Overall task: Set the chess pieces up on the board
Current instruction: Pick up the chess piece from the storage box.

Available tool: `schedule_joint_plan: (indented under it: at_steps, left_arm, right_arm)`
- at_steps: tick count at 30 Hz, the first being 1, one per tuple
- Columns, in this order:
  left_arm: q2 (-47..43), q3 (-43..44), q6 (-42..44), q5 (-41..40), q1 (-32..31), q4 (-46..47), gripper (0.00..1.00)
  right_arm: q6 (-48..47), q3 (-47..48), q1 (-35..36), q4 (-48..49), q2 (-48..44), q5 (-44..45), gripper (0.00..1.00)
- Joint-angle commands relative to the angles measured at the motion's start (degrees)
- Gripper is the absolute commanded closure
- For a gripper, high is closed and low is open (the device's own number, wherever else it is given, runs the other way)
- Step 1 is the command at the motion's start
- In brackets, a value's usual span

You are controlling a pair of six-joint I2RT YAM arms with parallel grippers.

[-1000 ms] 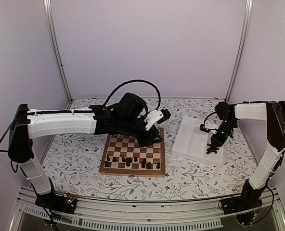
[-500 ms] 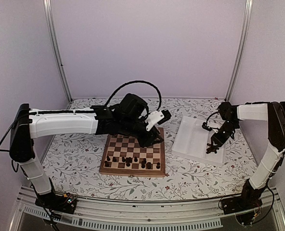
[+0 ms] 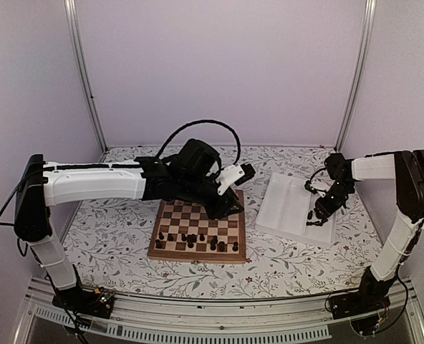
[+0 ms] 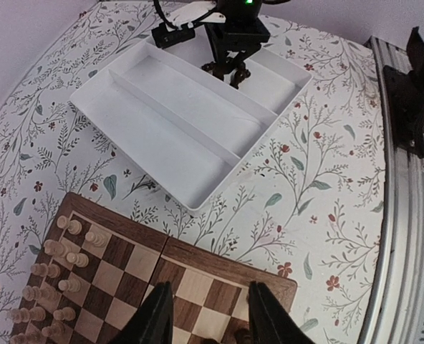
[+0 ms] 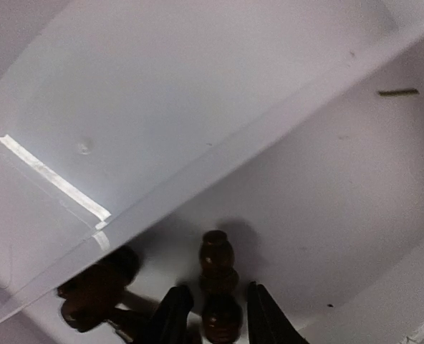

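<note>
The board [image 3: 195, 215] lies at table centre with several dark chess pieces [image 3: 198, 240] on its near rows. Pale pieces [image 4: 63, 264] stand on its other side. My left gripper [image 4: 210, 322] hovers well above a corner of the board [image 4: 198, 283], open, with nothing between its fingers. My right gripper [image 3: 316, 217] is down in the white tray [image 3: 287, 208]. In the right wrist view a dark chess piece [image 5: 217, 261] lies on the tray floor between the fingers of the right gripper [image 5: 215, 315], with a thin gap on each side. Another dark piece [image 5: 97, 290] lies just to its left.
The tray [image 4: 176, 122] has a long divider [image 5: 233, 165] between its compartments, and its rim sits close to the board's right edge. The left arm [image 3: 97, 183] stretches across the table's left half and hides the board's far rows. Floral cloth [image 3: 283, 261] covers the table.
The right gripper has shifted slightly to the right in the tray and now has its jaws around a lying dark piece. The left arm has not moved.
</note>
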Motion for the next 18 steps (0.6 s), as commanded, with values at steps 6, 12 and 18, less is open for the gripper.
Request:
schedule_joint_plan:
  at_steps: [6, 12, 18]
  left_arm:
    - [1.5, 1.9, -0.5, 0.8, -0.6, -0.2, 0.61]
    - [1.8, 1.9, -0.6, 0.5, -0.5, -0.2, 0.61]
    - [2.0, 2.1, -3.5, 1.9, -0.4, 3.1, 0.61]
  right_arm:
    - [1.3, -7.0, 0.0, -2.3, 9.4, 10.0, 0.73]
    - [0.2, -4.0, 0.0, -5.2, 4.1, 0.6, 0.94]
    - [-2.8, -2.3, 0.0, -7.0, -7.9, -2.3, 1.0]
